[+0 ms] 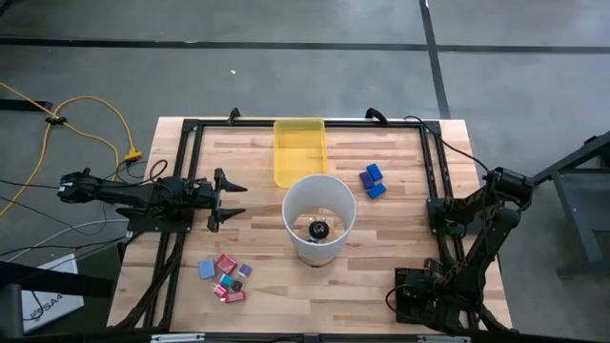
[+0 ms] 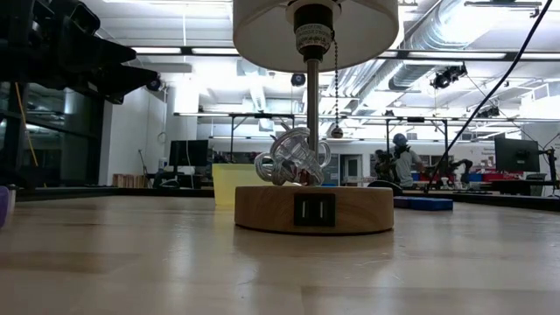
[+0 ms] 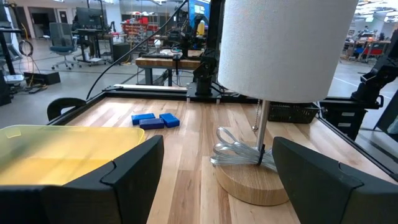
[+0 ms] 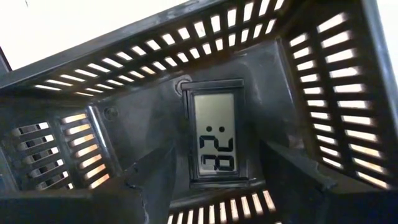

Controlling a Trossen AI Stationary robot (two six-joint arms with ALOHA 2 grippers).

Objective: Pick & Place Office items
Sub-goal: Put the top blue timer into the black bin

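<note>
The office items [image 1: 225,277] lie as a tight cluster of small pink, red, purple and light-blue pieces on the table's near-left part. The three bright-blue ones [image 1: 373,181] sit apart on the other side of the lamp [image 1: 319,219], near the yellow tray [image 1: 299,129]. None is in the tray yet.

The left gripper [image 1: 236,202] hovers above the wood behind the cluster, left of the lamp, fingers spread wide and empty, pointing at the lamp. To pick well it probably needs to turn towards the cluster, take an outer piece so its neighbours stay put, and swing clear of the lampshade.

The right gripper [image 4: 217,149] is down inside a black slotted basket [image 4: 124,93], fingers apart on either side of a small digital display [image 4: 214,134]. It should lift straight up, clear of the slotted walls.
</note>
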